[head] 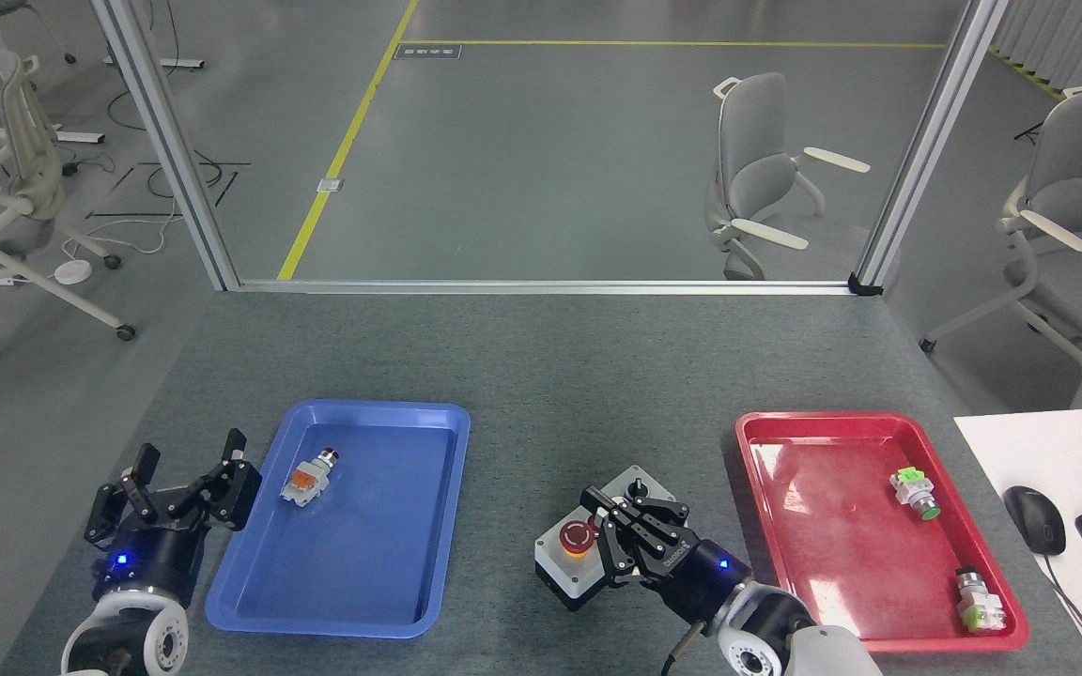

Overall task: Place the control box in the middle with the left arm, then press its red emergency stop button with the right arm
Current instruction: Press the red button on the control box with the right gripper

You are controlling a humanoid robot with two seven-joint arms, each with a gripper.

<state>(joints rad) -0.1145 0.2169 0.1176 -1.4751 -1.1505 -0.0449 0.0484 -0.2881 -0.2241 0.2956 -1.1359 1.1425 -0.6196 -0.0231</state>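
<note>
1 grey felt-topped table (541, 376). 2 plastic trays: blue tray (240, 601) with 1 loose button part, red tray (879, 441) with 2. 1 control box (562, 577), light grey top on black base, mid-table between the trays. Right gripper (618, 533), fingers drawn narrow, over the box beside its big red emergency stop button (576, 537). Left gripper (175, 483) splayed wide, empty, left of the blue tray.

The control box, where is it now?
In the head view, the control box sits mid-table, between the blue tray and red tray, partly under the right claw.
</note>
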